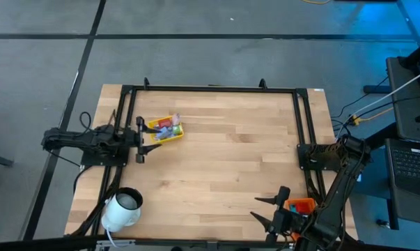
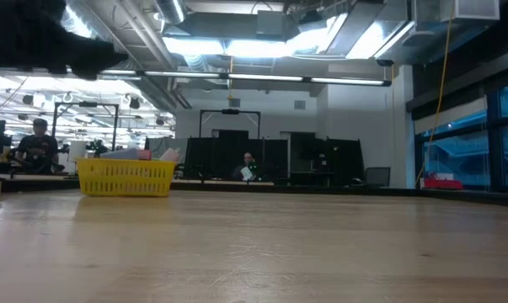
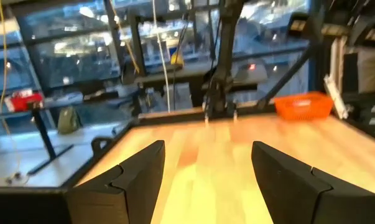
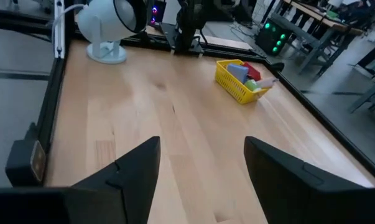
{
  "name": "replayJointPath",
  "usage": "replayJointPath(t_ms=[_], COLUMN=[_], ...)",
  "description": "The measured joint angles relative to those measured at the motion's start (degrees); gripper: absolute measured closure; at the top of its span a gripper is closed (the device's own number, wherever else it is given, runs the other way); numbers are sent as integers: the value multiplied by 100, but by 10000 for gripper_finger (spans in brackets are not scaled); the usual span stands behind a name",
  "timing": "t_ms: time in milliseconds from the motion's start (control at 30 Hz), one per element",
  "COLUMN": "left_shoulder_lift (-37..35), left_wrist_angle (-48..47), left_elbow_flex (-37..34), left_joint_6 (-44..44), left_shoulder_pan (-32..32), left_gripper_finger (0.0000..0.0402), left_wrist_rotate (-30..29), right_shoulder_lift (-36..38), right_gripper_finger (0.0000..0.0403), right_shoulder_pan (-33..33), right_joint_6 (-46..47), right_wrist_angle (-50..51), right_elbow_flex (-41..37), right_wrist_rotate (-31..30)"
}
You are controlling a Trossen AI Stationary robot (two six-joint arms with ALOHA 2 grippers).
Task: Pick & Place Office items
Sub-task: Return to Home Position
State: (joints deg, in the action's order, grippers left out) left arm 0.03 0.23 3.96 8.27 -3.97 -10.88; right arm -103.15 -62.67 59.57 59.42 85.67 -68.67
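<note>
Both arms are near their bases: left gripper (image 3: 207, 152) at the tabletop's left edge, right gripper (image 4: 203, 148) by a right corner, fingers apart, empty.

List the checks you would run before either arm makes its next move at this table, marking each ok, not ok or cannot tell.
1. Left tool open, empty: ok.
2. Right tool open, empty: ok.
3. Office items sit inside the yellow bin: ok.
4. That bin upright on the table: ok.
5. Orange bin contents: cannot tell.
6. White round device apart from both tools: ok.
</note>
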Motion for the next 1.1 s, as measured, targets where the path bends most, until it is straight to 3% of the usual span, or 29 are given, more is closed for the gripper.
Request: replayJointPath(t_ms=[133, 500, 733, 800, 867, 1000, 1033, 1100], left_shoulder_lift=[-2, 49, 46, 45, 44, 46, 46, 46], left_wrist_angle=[353, 211, 216, 216, 216, 216, 216, 216], left_elbow_flex=[-345, -341, -341, -341, -341, -341, -341, -341], left_joint_6=[17, 106, 341, 343, 343, 343, 343, 345], left_shoulder_pan=[4, 37, 33, 33, 33, 33, 33, 33], left_gripper_finger=[164, 164, 164, 164, 164, 164, 164, 164], left_wrist_rotate=[-17, 41, 31, 29, 29, 29, 29, 28], right_shoulder_lift=[0, 0, -140, -275, -441, -794, -851, -848], right_gripper_finger=[167, 167, 167, 167, 167, 167, 167, 167], right_shoulder_pan=[9, 84, 547, 857, 1244, 2158, 2398, 2850], right_joint_6=[-2, -22, -58, -369, -1361, -4202, -4687, -5217], right_wrist_angle=[-149, -258, -397, -1033, -2369, -6017, -6633, -6926], right_elbow_flex=[0, 0, -7, -196, -597, -1272, -1307, -1267], right_wrist_rotate=[10, 9, 150, 392, 888, 2290, 2810, 3705])
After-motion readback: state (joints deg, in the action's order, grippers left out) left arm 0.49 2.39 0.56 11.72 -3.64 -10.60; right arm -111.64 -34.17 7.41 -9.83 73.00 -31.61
